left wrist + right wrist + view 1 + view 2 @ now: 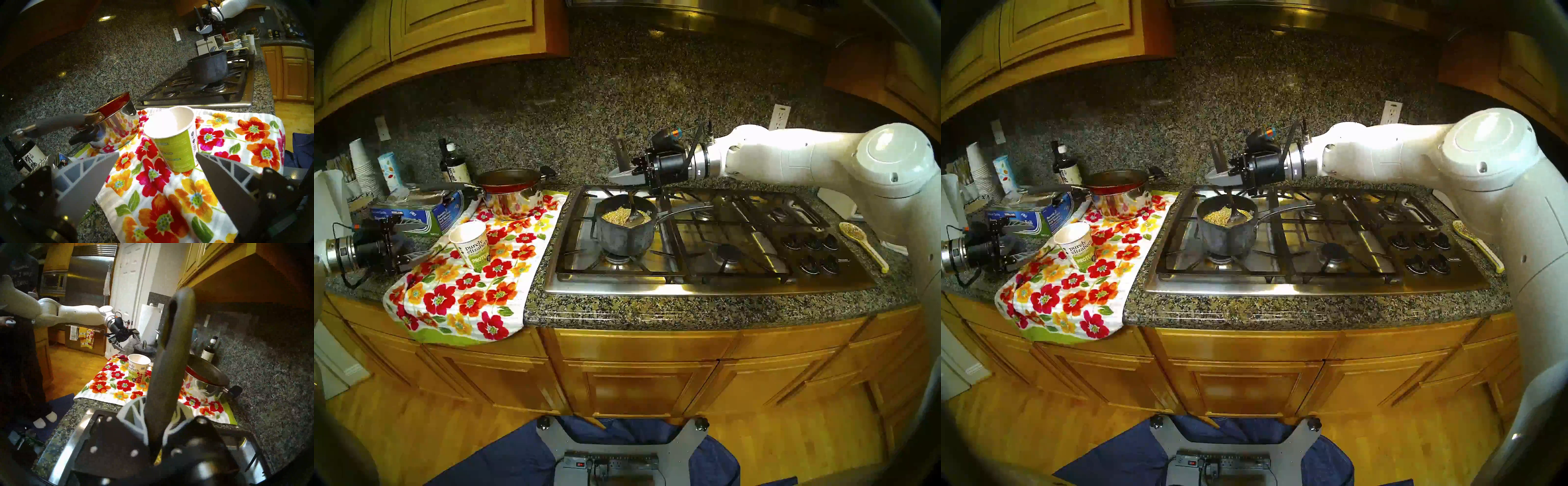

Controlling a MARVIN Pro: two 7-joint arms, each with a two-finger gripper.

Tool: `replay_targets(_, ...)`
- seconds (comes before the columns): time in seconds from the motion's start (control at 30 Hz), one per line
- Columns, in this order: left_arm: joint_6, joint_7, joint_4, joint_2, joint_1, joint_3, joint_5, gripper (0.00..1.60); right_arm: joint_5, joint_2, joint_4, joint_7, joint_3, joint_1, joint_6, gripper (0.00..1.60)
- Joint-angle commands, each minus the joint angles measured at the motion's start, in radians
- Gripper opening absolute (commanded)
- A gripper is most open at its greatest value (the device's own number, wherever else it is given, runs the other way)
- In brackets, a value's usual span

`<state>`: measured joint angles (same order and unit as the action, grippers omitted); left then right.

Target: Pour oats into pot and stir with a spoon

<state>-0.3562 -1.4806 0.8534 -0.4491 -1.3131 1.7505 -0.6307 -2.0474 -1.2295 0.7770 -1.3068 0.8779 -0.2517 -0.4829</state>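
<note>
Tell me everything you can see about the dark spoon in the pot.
The spoon is long, slim and dark grey, looking like matte plastic, with a flat handle slotted near its tip. It stands nearly upright, oval bowl down among the oats inside the pot on the front left burner. The right gripper is shut on its handle partway up, the slotted tip poking above.

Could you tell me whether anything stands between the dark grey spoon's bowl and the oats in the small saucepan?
Nothing visible does. The right gripper is shut on the long dark grey spoon, whose bowl already rests in the pale oats inside the small mottled grey saucepan.
</note>
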Motion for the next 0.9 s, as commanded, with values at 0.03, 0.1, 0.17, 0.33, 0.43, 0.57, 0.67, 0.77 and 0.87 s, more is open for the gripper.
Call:
replay_targets(0.03, -0.001, -0.003, 0.01, 0.022, 0.019, 0.017, -0.021, 1.6, -0.003, 0.046, 0.053, -0.03, -0.021, -0.085, -0.01, 0.0)
replay_targets(0.1, -0.001, -0.003, 0.01, 0.022, 0.019, 0.017, -0.02, 1.6, -0.009, 0.04, 0.062, -0.032, -0.03, -0.091, -0.01, 0.0)
replay_targets(0.17, -0.001, -0.003, 0.011, 0.022, 0.018, 0.017, -0.019, 1.6, -0.012, 0.029, 0.067, -0.031, -0.039, -0.1, -0.009, 0.0)
replay_targets(0.33, -0.001, -0.003, 0.012, 0.022, 0.017, 0.017, -0.018, 1.6, -0.021, 0.001, 0.057, -0.014, -0.057, -0.109, -0.001, 0.0)
replay_targets(0.43, -0.001, -0.003, 0.012, 0.022, 0.017, 0.017, -0.018, 1.6, -0.024, -0.013, 0.043, -0.006, -0.063, -0.112, 0.007, 0.0)
replay_targets(0.57, -0.001, -0.003, 0.012, 0.022, 0.016, 0.017, -0.019, 1.6, -0.024, -0.025, 0.023, -0.002, -0.07, -0.114, 0.019, 0.0)
replay_targets(0.67, -0.001, -0.003, 0.012, 0.022, 0.016, 0.017, -0.019, 1.6, -0.025, -0.032, 0.008, 0.0, -0.074, -0.114, 0.027, 0.0)
replay_targets(0.77, -0.001, -0.003, 0.012, 0.022, 0.017, 0.017, -0.021, 1.6, -0.024, -0.037, -0.005, -0.002, -0.077, -0.109, 0.034, 0.0)
replay_targets(0.87, -0.001, -0.003, 0.011, 0.022, 0.017, 0.017, -0.022, 1.6, -0.023, -0.038, -0.013, -0.002, -0.078, -0.105, 0.038, 0.0)
